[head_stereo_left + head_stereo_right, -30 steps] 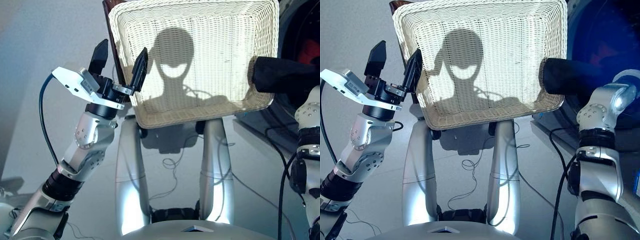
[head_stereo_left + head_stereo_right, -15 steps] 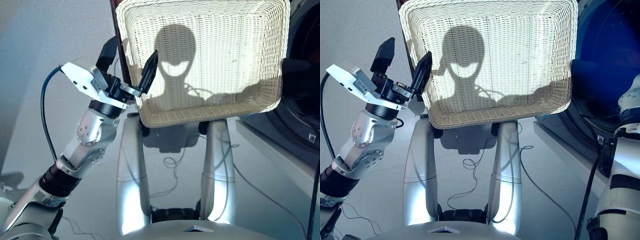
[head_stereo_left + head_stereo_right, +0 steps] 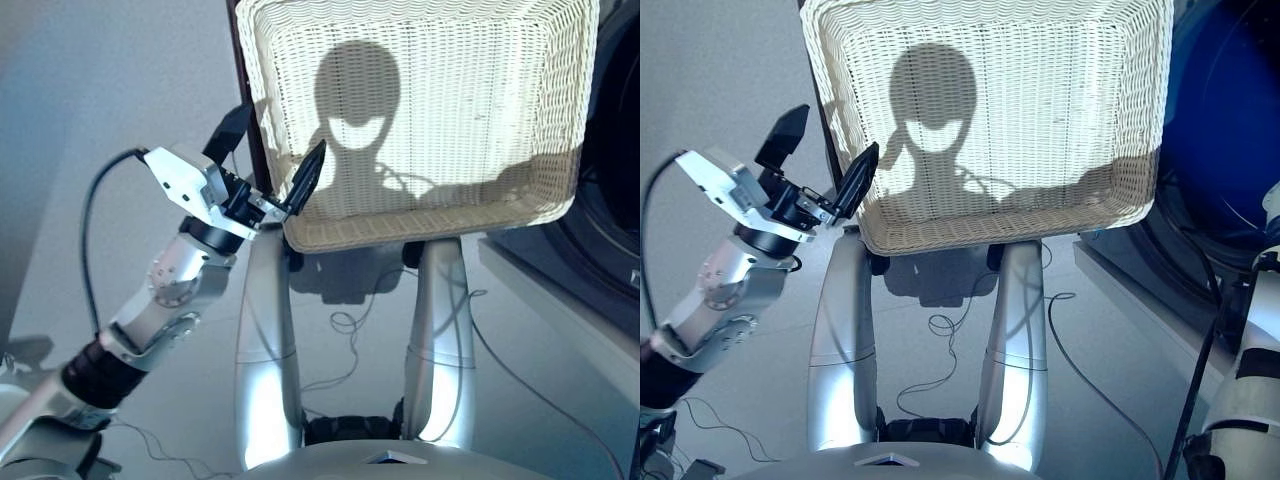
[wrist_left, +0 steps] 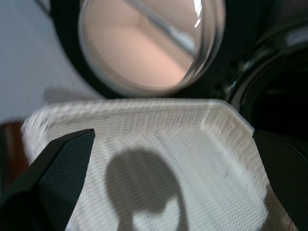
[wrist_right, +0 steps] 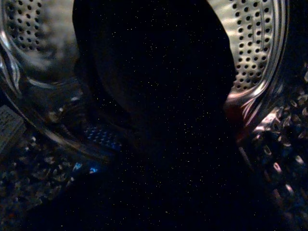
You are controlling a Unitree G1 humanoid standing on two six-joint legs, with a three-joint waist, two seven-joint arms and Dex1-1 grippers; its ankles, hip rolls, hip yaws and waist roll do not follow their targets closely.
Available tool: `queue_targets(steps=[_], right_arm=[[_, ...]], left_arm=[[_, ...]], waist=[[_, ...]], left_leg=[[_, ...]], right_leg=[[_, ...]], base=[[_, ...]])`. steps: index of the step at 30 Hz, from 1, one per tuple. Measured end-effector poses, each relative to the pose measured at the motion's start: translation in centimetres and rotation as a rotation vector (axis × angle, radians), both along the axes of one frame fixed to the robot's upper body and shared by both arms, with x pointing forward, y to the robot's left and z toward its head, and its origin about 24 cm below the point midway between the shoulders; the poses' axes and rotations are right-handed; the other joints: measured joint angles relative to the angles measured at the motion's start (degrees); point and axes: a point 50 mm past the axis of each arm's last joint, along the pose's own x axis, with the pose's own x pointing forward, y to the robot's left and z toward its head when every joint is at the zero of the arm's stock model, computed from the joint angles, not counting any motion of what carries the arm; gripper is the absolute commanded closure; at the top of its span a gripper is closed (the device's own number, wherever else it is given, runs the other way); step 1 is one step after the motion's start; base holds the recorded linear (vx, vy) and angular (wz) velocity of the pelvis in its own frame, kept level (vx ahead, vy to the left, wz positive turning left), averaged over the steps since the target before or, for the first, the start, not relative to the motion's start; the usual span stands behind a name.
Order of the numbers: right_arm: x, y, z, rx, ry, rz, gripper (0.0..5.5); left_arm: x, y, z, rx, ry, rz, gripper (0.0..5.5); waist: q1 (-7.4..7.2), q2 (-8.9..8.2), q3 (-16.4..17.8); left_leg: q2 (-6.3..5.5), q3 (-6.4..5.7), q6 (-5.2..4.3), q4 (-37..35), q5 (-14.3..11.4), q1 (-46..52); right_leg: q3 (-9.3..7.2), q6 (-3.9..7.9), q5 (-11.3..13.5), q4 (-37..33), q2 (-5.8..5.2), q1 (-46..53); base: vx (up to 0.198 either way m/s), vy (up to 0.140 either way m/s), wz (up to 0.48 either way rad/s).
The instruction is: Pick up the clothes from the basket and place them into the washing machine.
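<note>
At 3 o'clock of the basket, the washing machine (image 3: 1230, 150) is seen as a dark round opening, and its perforated steel drum (image 5: 250, 43) fills the right wrist view. A second ago a black garment was held at the basket's right rim. It is now gone from both head views and is seen instead as a dark mass (image 5: 154, 96) hanging close before the drum wall. The garment is therefore judged to have been carried across into the mouth of the machine, with only its release left to be done.

The basket (image 3: 420, 225) is left bare; nothing but shadow is seen on its cream weave, so no further garment appears to be waiting there. The head camera has stayed steady over the same second, and the basket's height in the view is about the same.

Whether the right gripper is clamped on the black cloth or has let it go cannot be told, since the cloth hides it.

At 8 o'clock of the basket, the left gripper (image 3: 285, 125) is held spread wide and empty. Its inner finger (image 3: 310, 175) is set just beside the near left corner of the rim, and contact cannot be confirmed. Through its wrist view the round glass door (image 4: 144, 43) is seen beyond the basket.
</note>
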Motion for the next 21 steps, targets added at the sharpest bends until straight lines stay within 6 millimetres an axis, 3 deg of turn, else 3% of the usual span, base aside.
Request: queue_targets(steps=[5, 7, 10, 11, 13, 16, 17, 18, 19, 21], right_arm=[[0.0, -0.2, -0.2, -0.001, -0.038, 0.058, 0.00], [-0.3, -0.3, -0.6, -0.037, -0.032, 0.079, 0.00], [1.4, 1.3, -1.3, -0.034, -0.041, 0.146, 0.00], [1.6, 1.8, -1.6, -0.044, -0.058, 0.172, 0.00], [1.0, 2.5, -1.9, -0.128, -0.062, 0.215, 0.00], [2.7, 6.4, -3.4, -0.177, -0.073, 0.331, 0.00], [2.9, 8.2, -3.9, -0.244, -0.065, 0.377, 0.00], [3.1, 11.3, -4.0, -0.358, -0.072, 0.467, 0.00], [3.2, 13.6, -5.2, -0.395, -0.058, 0.560, 0.00], [3.3, 16.0, -8.0, -0.515, 0.065, 0.660, 0.00]], left_arm=[[-0.4, -0.5, -3.0, -0.003, 0.120, -0.010, 0.00], [-1.6, 0.0, -2.6, 0.035, 0.106, -0.029, 0.00], [-0.1, -1.2, -2.6, -0.001, 0.108, -0.027, 0.00], [-0.3, -1.9, -2.4, -0.003, 0.100, -0.052, 0.00], [-1.8, -0.9, -1.4, -0.018, 0.046, -0.057, 0.00], [-0.8, 0.1, -1.1, -0.010, 0.040, 0.005, 0.00], [-0.7, 0.0, -0.9, -0.027, 0.036, 0.006, 0.00], [-0.5, 0.0, -0.6, -0.057, 0.026, 0.012, 0.00], [-0.2, 0.2, -0.5, -0.087, 0.033, 0.021, 0.00], [0.0, 0.4, -0.5, -0.123, 0.040, 0.033, 0.00]], waist=[[0.27, 0.15, 0.0], [0.34, 0.12, 0.0], [-0.09, 0.23, 0.0], [-0.26, 0.31, 0.0], [-0.78, 0.29, 0.0], [-1.56, 0.30, 0.0], [-1.94, 0.29, 0.0], [-2.74, 0.29, 0.0], [-3.40, 0.29, 0.0], [-3.50, 0.31, 0.0]], left_leg=[[-0.04, -0.13, -0.07, -0.1, 0.0, 0.1], [-0.14, -0.41, -0.07, -0.1, 0.0, 0.0], [-0.08, -0.17, 0.25, -0.3, -0.2, 1.3], [-0.05, -0.19, 0.15, -0.4, -0.2, 1.3], [0.09, 0.00, 0.03, -0.9, -0.2, 1.0], [0.91, 0.35, -0.56, -2.2, -0.4, 3.4], [1.00, 0.34, -0.70, -2.7, -0.4, 3.9], [1.32, 0.22, -0.94, -3.2, -0.4, 4.3], [1.69, 0.30, -1.26, -3.9, -0.3, 5.0], [1.83, 0.31, -1.68, -5.8, 0.0, 7.0]], right_leg=[[-0.11, -0.12, -0.2, 0.0, -0.08, 0.1], [-0.36, -0.20, -0.3, 0.0, -0.21, 0.2], [-0.13, -0.09, -0.2, -0.5, -0.16, 1.6], [-0.05, -0.08, -0.2, -0.6, -0.13, 1.6], [0.08, -0.25, -0.3, -0.6, 0.02, 0.9], [0.33, -0.49, -0.4, -1.4, 0.89, 2.5], [0.41, -0.65, -0.2, -1.9, 1.17, 2.8], [0.26, -0.83, -0.1, -2.5, 1.49, 3.1], [0.06, -1.42, 0.3, -3.1, 1.76, 3.9], [-0.35, -1.74, 0.5, -4.7, 1.81, 5.6]], base=[[0.000, 0.000, 0.000], [0.000, 0.000, 0.000], [0.000, 0.000, 0.000], [0.000, 0.000, 0.000], [0.000, 0.000, 0.000], [-0.002, 0.009, -0.064], [-0.010, 0.020, -0.190], [-0.012, 0.011, -0.176], [0.000, 0.000, 0.000], [0.000, 0.000, 0.000]])
